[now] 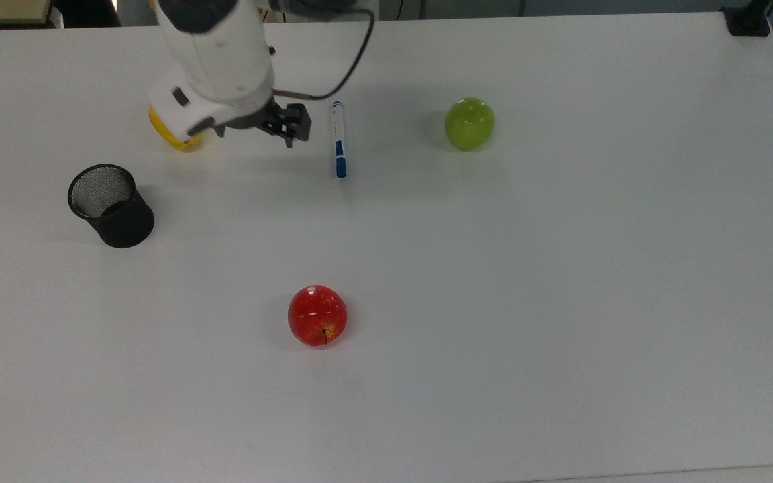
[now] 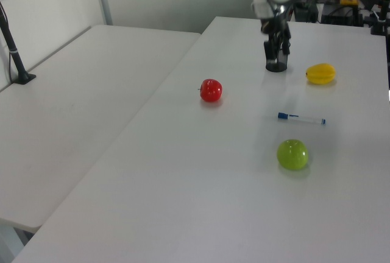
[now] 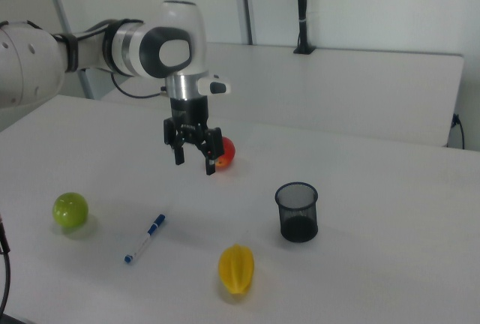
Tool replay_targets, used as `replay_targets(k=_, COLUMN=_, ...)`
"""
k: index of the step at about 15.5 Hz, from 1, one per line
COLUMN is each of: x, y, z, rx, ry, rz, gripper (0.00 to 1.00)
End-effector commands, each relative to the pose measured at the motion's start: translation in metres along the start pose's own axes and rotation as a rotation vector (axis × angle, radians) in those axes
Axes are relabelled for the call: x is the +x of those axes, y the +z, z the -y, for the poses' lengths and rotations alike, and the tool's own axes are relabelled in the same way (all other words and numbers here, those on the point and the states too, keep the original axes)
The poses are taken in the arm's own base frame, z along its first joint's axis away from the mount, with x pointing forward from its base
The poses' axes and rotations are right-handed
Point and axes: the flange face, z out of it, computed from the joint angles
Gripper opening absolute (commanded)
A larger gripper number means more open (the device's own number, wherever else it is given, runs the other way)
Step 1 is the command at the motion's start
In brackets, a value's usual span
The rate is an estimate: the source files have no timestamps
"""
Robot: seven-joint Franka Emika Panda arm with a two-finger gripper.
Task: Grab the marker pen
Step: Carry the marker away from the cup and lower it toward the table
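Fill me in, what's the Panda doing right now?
Nothing is held. The gripper hangs above the table with its jaws open and empty. The marker pen lies flat on the table between the yellow starfruit and the green apple, ungrasped. The black mesh pen cup and the red apple stand apart.
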Motion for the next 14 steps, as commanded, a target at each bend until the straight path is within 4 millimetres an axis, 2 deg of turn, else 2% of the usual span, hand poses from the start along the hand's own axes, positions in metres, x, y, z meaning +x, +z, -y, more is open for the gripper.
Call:
replay_targets(k=1, x=-0.053, y=-0.063, z=-0.06, rx=0.113, ry=0.04, rz=-0.046, gripper=1.0)
replay_targets(k=3, x=-0.069, y=-0.084, z=-0.071, rx=0.122, ry=0.067, rz=-0.054, gripper=1.0)
replay_targets(k=6, x=-0.085, y=-0.095, z=-0.08, rx=0.125, ry=0.08, rz=-0.031, gripper=1.0)
replay_targets(k=14, x=-0.095, y=-0.106, z=-0.094, rx=0.132, ry=0.102, rz=-0.054, gripper=1.0)
